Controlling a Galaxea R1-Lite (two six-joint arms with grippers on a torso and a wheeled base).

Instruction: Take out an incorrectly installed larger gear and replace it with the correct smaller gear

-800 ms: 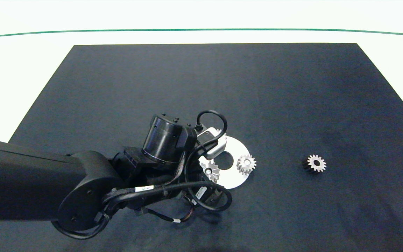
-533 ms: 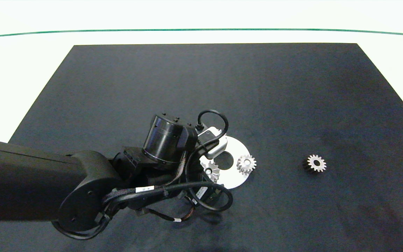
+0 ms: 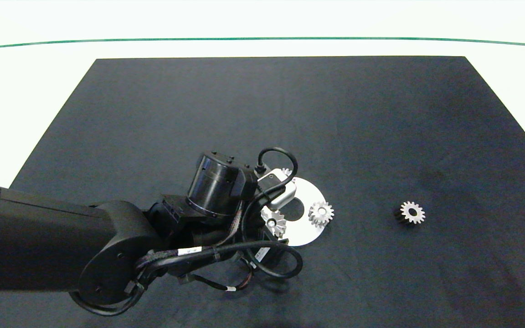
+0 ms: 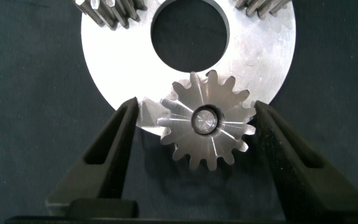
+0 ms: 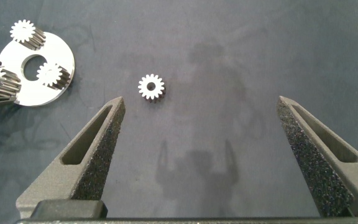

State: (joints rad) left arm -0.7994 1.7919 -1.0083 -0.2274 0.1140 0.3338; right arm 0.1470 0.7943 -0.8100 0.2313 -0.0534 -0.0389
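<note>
The smaller gear (image 3: 411, 212), with its dark centre hole and dark sides, lies alone on the black mat, right of the silver disc plate (image 3: 307, 234); it also shows in the right wrist view (image 5: 151, 87). The larger gear (image 4: 207, 121) sits on a peg at the plate's rim. My left gripper (image 4: 196, 104) is open astride it, one finger (image 4: 118, 146) standing clear, the other close to the teeth. In the head view this gear (image 3: 274, 222) peeks out beside the left wrist. My right gripper (image 5: 199, 99) hangs open above the mat, out of the head view.
Two more small gears sit on the plate, one on its right side (image 3: 321, 213) and one at its far edge (image 3: 286, 173), half hidden by the wrist camera. The plate has a round centre hole (image 4: 190, 34). The black mat (image 3: 381, 114) lies on a white table.
The left wrist has shifted slightly, and the gear between its fingers now shows a little further up and left. The loose gear and the plate have not moved.
</note>
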